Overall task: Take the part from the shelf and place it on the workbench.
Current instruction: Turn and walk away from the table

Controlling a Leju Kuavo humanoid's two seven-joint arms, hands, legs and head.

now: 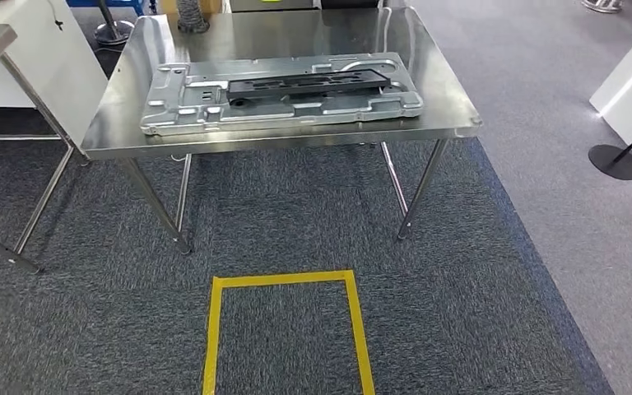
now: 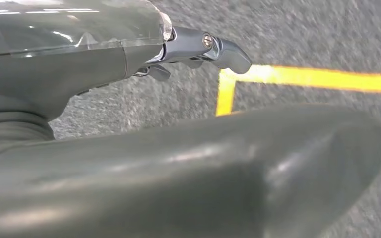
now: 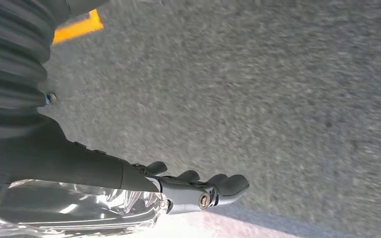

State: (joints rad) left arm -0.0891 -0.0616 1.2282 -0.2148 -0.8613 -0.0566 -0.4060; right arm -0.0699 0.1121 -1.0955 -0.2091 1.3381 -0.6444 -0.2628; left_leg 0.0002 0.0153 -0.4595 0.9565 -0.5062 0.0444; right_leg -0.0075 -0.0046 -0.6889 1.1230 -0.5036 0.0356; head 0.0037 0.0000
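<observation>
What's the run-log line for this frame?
part: flat on workbench | left hand: empty, over carpet | right hand: empty, over carpet

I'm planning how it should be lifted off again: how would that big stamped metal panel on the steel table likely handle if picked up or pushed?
The metal panel is thin, wide sheet, so it probably flexes if lifted by one end. Lying flat, it is unlikely to tip or roll. On the polished table it would likely slide easily when pushed.

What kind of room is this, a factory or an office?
Probably a workshop or robot test area: a steel workbench carries a pressed metal panel, and yellow tape marks a standing spot on the grey carpet.
</observation>
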